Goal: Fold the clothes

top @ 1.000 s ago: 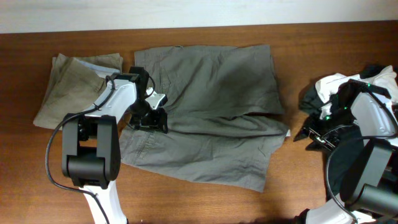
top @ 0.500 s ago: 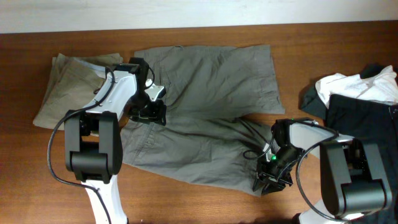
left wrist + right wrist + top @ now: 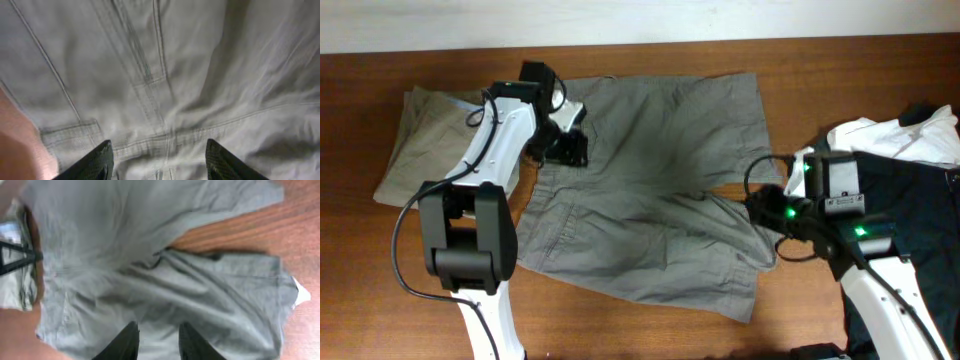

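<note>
Overhead: one pair of grey-green shorts [image 3: 660, 200] spread flat at mid surface [image 3: 620, 320], waistband to the left, legs to the right. Left gripper [image 3: 565, 145] over the shorts' upper-left corner; right gripper [image 3: 760, 205] at the right edge, between the two legs. Folded tan garment [image 3: 425, 140] just left of the shorts; pile of white and dark clothes [image 3: 900, 150] at far right. Left wrist: jaws apart, nothing between them, fingers [image 3: 102, 160] above seamed fabric. Right wrist: jaws apart, fingers [image 3: 125, 340] above the lower leg, bare wood beyond.
</note>
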